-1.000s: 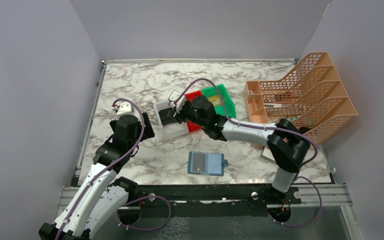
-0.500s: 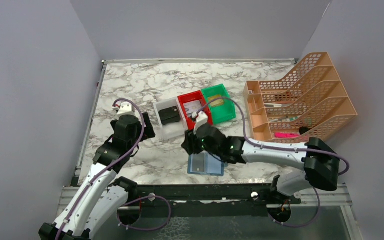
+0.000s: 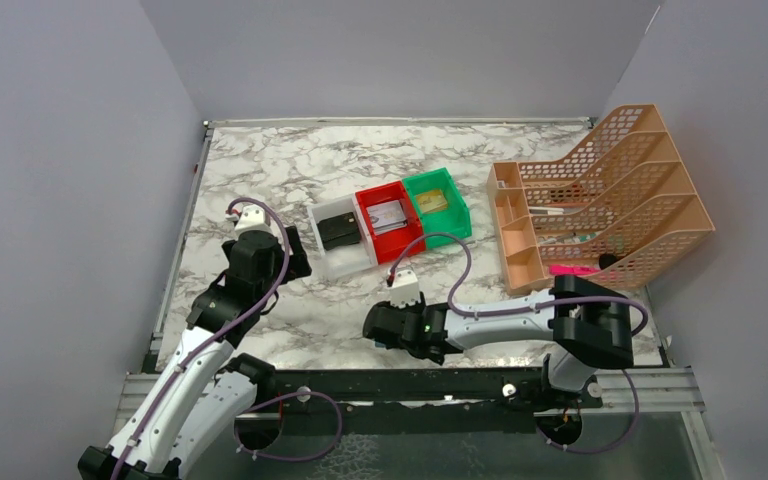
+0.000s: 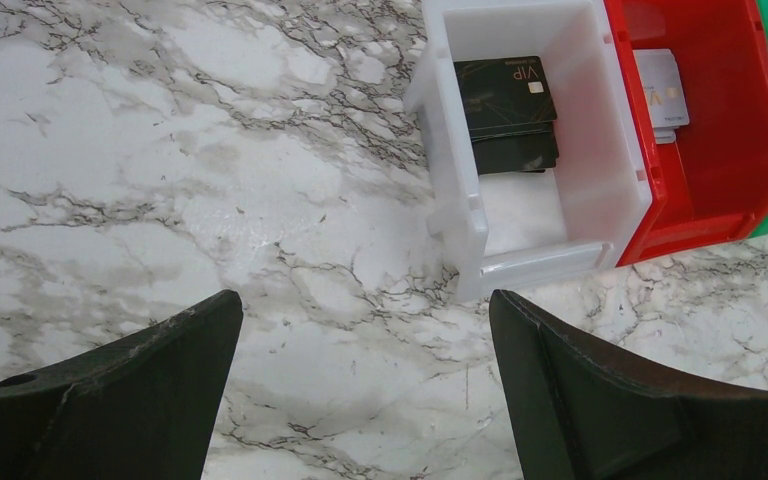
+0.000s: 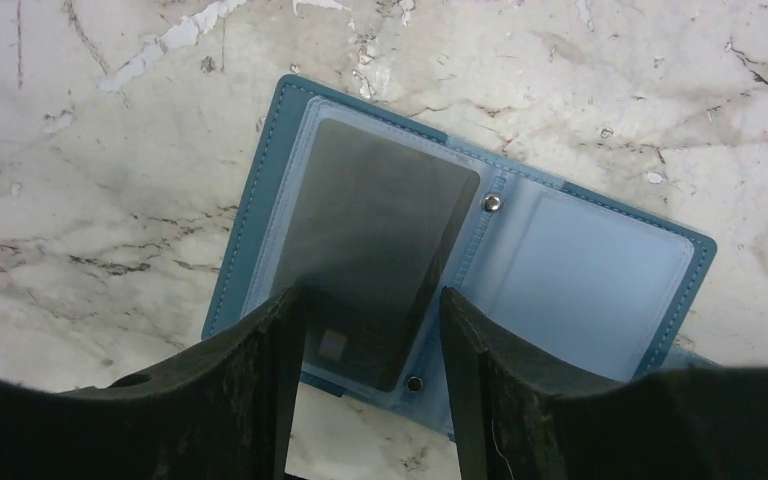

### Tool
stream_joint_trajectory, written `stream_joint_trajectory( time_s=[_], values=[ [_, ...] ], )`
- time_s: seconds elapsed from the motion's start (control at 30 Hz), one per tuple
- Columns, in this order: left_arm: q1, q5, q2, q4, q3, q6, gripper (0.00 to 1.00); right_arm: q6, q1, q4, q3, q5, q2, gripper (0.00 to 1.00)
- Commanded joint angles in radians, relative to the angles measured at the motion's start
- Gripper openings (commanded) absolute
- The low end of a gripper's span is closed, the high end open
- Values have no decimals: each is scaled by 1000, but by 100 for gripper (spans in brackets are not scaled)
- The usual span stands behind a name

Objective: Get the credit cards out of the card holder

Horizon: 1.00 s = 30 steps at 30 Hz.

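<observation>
The teal-blue card holder (image 5: 600, 270) lies open on the marble table. A dark card (image 5: 380, 240) sits in its left clear pocket; the right pocket looks empty. My right gripper (image 5: 370, 305) is open, low over the holder, with its fingers on either side of the dark card's near end. In the top view the right gripper (image 3: 385, 325) covers the holder. My left gripper (image 4: 365, 305) is open and empty over bare marble, near the white bin (image 4: 615, 180), which holds black cards (image 4: 505, 100). The left gripper also shows in the top view (image 3: 295, 265).
A red bin (image 3: 410, 240) with a light card (image 4: 660, 90) and a green bin (image 3: 452, 200) stand beside the white bin (image 3: 345, 262). An orange file rack (image 3: 610, 200) stands at the right, with a pink item (image 3: 565, 270) in it.
My right arm has swung back from the white bin toward the near edge and come down over the open card holder. The left arm has not moved.
</observation>
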Motion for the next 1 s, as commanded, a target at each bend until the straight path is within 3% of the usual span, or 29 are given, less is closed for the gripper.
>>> stream_joint_trajectory(
  time_s=[0.0,0.17,0.7,0.97],
  values=[
    [6,20,-1,22,-8,11,97,43,2,15,5,46,28,56],
    [7,21,1,22,-9,12,97,43,2,115,-28,-26,74,55],
    [6,44,9,30,-13,15,97,78,2,90,-60,20,70,11],
    [5,44,13,31,-14,17,97,47,2,120,-88,38,16,1]
  ],
)
